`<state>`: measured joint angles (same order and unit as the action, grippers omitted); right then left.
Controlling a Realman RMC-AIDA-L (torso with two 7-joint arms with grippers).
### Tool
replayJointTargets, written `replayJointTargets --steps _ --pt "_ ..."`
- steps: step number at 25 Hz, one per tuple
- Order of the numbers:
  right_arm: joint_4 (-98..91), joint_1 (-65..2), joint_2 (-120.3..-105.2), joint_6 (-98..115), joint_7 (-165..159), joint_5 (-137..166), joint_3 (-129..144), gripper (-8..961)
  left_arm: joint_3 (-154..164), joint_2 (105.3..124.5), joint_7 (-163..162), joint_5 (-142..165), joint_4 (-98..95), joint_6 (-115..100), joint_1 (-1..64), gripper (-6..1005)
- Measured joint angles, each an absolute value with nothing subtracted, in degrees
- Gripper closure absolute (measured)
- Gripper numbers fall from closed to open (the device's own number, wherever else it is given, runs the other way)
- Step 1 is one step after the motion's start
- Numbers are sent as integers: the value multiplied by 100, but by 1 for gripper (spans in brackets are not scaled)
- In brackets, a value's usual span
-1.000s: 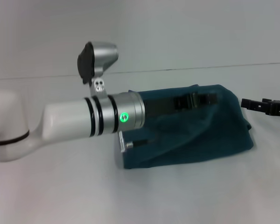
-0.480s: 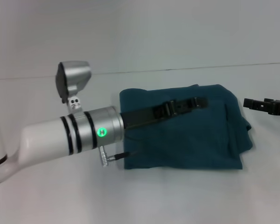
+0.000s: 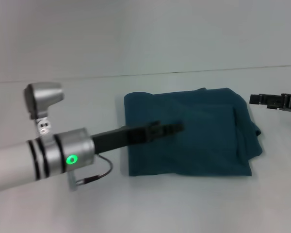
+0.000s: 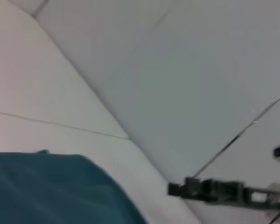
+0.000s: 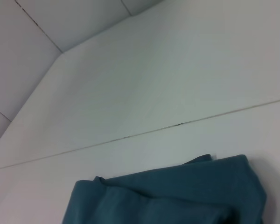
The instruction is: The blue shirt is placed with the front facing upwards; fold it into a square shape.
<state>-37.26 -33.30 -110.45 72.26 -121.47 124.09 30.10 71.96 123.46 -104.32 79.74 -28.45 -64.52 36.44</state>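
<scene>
The blue shirt (image 3: 203, 141) lies flat on the white table as a folded, roughly square block with its plain side up. No lettering shows. Its right edge is a little bunched. My left gripper (image 3: 178, 128) reaches in from the left and hovers over the shirt's middle, open, with no cloth in it. My right gripper (image 3: 254, 99) stays off the shirt's far right corner, apart from the cloth. The left wrist view shows a corner of the shirt (image 4: 46, 191) and the right gripper (image 4: 175, 189) beyond it. The shirt's far edge (image 5: 177, 196) shows in the right wrist view.
The white table (image 3: 136, 204) runs back to a pale wall, with a thin seam (image 3: 87, 76) across the table top. A cable loops under my left wrist (image 3: 99, 174) beside the shirt's near left corner.
The fold of cloth that my left gripper held up one second ago has dropped flat. The left arm has drawn back to the left and down, away from the shirt's far right part.
</scene>
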Motion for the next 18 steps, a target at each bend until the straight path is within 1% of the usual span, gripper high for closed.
replayJointTargets --steps 3,6,8,9,13,18 --pt "-3475 -3518 -10954 7178 -12333 12412 3147 54 6733 12348 -10333 8534 -3038 -6577 3380 38" --pt "-3282 -3683 -10929 7015 -12512 12454 3357 54 6225 12352 -10309 8967 -3169 -6759 3158 30" --pt "-3208 -3797 -10944 6848 -12683 12617 3510 54 6086 12356 -10291 9074 -3206 -6829 3100 30" --pt "-3197 -3832 -10968 6768 -12743 12713 3547 54 5788 12368 -10245 9263 -3277 -6935 2977 30" --pt "-3190 -3867 -11042 6601 -12844 12941 3607 54 5514 12371 -10187 9515 -3327 -7039 2859 30" --pt "-3173 -3778 -11021 6589 -12906 12972 3613 54 5387 12366 -10184 9823 -3397 -7189 2832 31"
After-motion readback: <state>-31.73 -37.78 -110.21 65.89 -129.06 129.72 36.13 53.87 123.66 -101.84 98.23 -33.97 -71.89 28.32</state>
